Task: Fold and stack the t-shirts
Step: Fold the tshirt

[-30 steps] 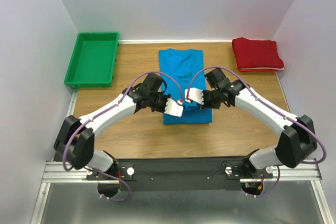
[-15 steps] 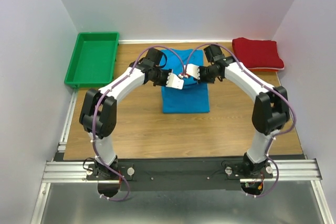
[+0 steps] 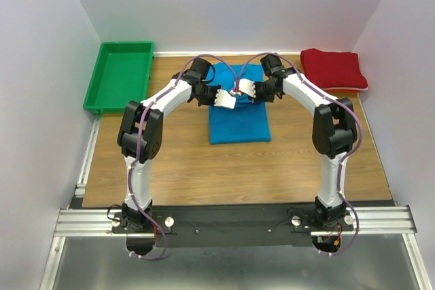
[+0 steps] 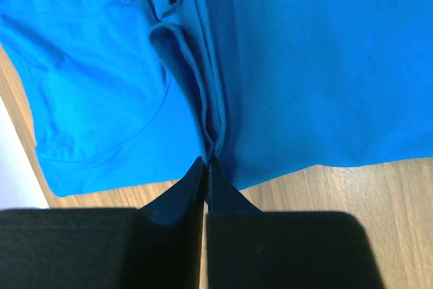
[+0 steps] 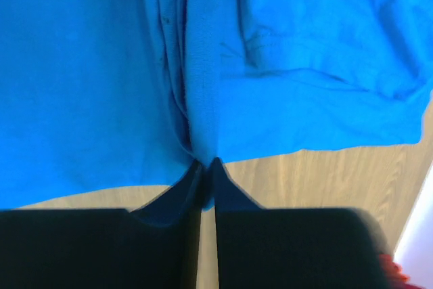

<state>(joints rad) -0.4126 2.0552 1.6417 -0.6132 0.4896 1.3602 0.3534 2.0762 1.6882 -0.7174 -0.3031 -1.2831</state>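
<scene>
The blue t-shirt (image 3: 238, 123) lies folded as a short rectangle at the table's middle, its far part showing between and beyond the grippers. My left gripper (image 3: 231, 101) is shut on a bunched fold at the shirt's edge (image 4: 210, 141), fingertips (image 4: 196, 170) pressed together over bare wood. The right gripper (image 3: 243, 90) mirrors it, shut on a hemmed fold (image 5: 203, 120) with blue cloth showing between its jaws. Both grippers (image 4: 206, 162) (image 5: 205, 162) sit close side by side about midway along the shirt. The dark red t-shirt (image 3: 333, 70) rests folded at the back right.
A green tray (image 3: 121, 76) sits at the back left corner. White walls close in the table on three sides. Bare wood (image 3: 238, 174) stretches between the blue shirt and the arm bases.
Both arms have swung away toward the back wall, carrying the blue shirt's near edge over itself. The shirt now looks shorter and folded.
</scene>
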